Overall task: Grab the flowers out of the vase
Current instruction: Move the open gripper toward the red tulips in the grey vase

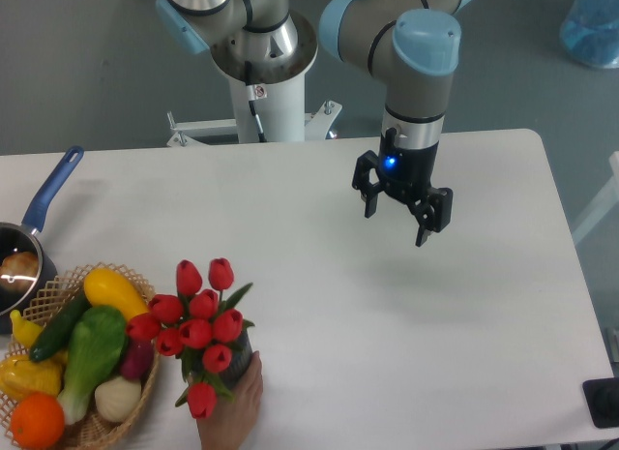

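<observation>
The flowers (pixel 198 326), a bunch of red tulip buds with green leaves, stand in the vase (pixel 238 364) near the table's front left. Only a dark sliver of the vase shows, since the buds and a human hand (pixel 234 411) holding it cover most of it. My gripper (pixel 397 221) hangs above the table's middle right, well to the right of and behind the flowers. Its fingers are spread apart and hold nothing.
A wicker basket (pixel 92 433) of vegetables and fruit sits just left of the flowers. A blue-handled saucepan (pixel 29 237) stands at the left edge. The robot's white base (pixel 263 92) is at the back of the white table (pixel 484 353).
</observation>
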Controlling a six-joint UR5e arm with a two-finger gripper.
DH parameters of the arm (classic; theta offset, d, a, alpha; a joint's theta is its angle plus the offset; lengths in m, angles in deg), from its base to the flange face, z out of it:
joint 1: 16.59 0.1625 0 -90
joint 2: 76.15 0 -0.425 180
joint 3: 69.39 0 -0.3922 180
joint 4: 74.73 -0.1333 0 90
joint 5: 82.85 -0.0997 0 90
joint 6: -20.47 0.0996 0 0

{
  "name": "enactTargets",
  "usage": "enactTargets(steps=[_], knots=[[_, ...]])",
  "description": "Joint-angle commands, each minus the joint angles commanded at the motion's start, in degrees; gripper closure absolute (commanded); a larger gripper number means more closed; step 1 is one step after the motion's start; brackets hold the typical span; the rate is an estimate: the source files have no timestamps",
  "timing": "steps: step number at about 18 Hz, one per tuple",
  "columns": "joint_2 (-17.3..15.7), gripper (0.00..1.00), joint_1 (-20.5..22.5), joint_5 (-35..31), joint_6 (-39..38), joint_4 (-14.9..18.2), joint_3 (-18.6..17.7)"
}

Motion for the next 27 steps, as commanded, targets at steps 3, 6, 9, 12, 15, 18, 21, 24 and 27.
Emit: enactTargets(steps=[3,6,9,12,15,18,21,24,27], knots=[[-0.1,0.00,0.0,0.1,0.0,-0.1,-0.1],[0.1,0.00,-1.2,0.4,0.1,-0.2,0.3],[0.7,0.00,-1.8,2.3,0.0,-0.8,0.5],[1.3,0.00,-0.2,12.4,-0.3,-0.8,-0.1],[1.2,0.00,0.7,19.5,-0.8,-0.6,-0.3],[1.3,0.00,-0.2,20.8,-2.2,-0.8,-1.0],[2.1,0.00,-1.7,30.0,-2.6,-0.6,-0.9],[3.9,0.00,-3.5,37.2,-5.3,-0.6,-0.4],[6.3,0.00,-6.0,38.5,-5.3,-1.2,0.9]])
